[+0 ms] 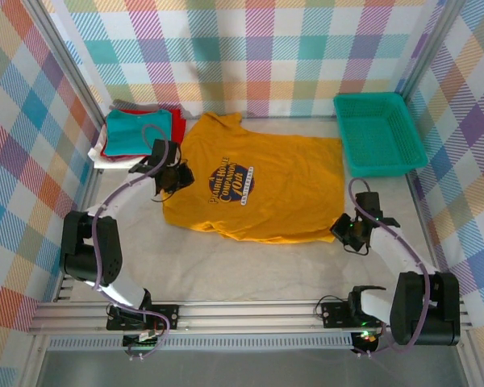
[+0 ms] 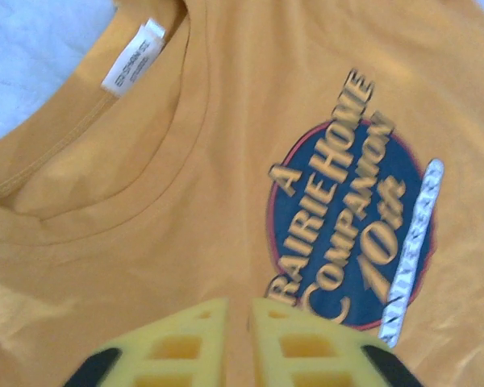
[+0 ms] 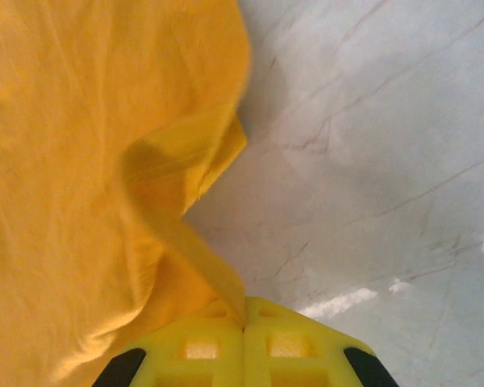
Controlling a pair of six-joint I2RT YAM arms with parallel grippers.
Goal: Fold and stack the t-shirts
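The pale table surface [image 1: 250, 270] lies open in a wide strip between the arm bases and the mustard-yellow cotton t-shirt [image 1: 290, 193] spread across the middle. A narrower lane runs along the shirt's right edge. The green plastic mesh basket [image 1: 379, 133] blocks the far right corner, 1 stack of folded teal, red, white and grey t-shirts [image 1: 137, 129] fills the far left, and plaid-cloth walls [image 1: 250, 48] close 3 sides.
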